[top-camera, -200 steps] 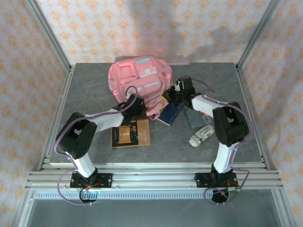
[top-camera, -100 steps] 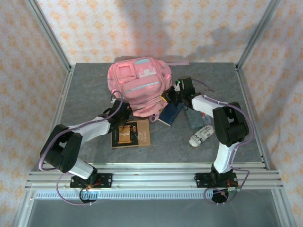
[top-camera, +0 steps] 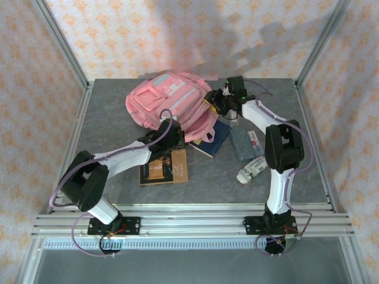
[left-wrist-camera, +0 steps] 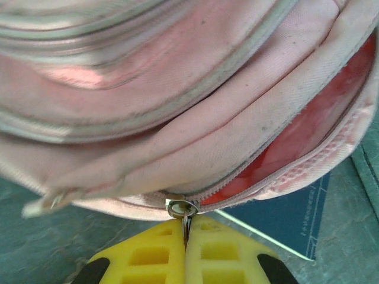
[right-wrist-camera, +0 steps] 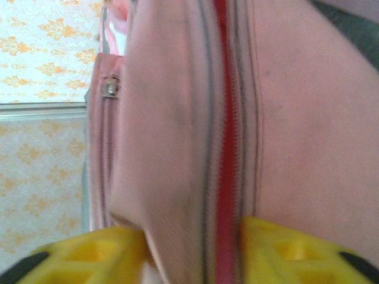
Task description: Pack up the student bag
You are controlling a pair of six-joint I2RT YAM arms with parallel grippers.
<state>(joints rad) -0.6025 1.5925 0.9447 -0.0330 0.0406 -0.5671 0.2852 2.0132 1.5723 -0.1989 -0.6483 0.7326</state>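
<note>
While the left gripper [left-wrist-camera: 185, 225] pinches the zip pull [left-wrist-camera: 183, 209] of the pink bag [top-camera: 169, 105] with its jaws fully together, I see most of the risk on that small metal tab. The bag lies toward the back of the table [top-camera: 106, 124], its main mouth partly unzipped and showing red lining [left-wrist-camera: 296, 139]. If I drag the pull at an angle to the zip line, the tab can slide out of the pads. The slider could also bite into the loose pink cloth beside the teeth and jam.

The right gripper [right-wrist-camera: 192, 234] stands at the bag's right edge with a fold of cloth and zip between its parted jaws. I cannot tell whether it squeezes that fold or merely straddles it. If it has no hold, nothing anchors the bag, and my pull would just tow the whole thing across the table instead of opening it.

A blue book [top-camera: 213, 137] lies against the bag's near edge, so a sliding bag could shove it or snag on its corner. I judge the packing barely begun.
</note>
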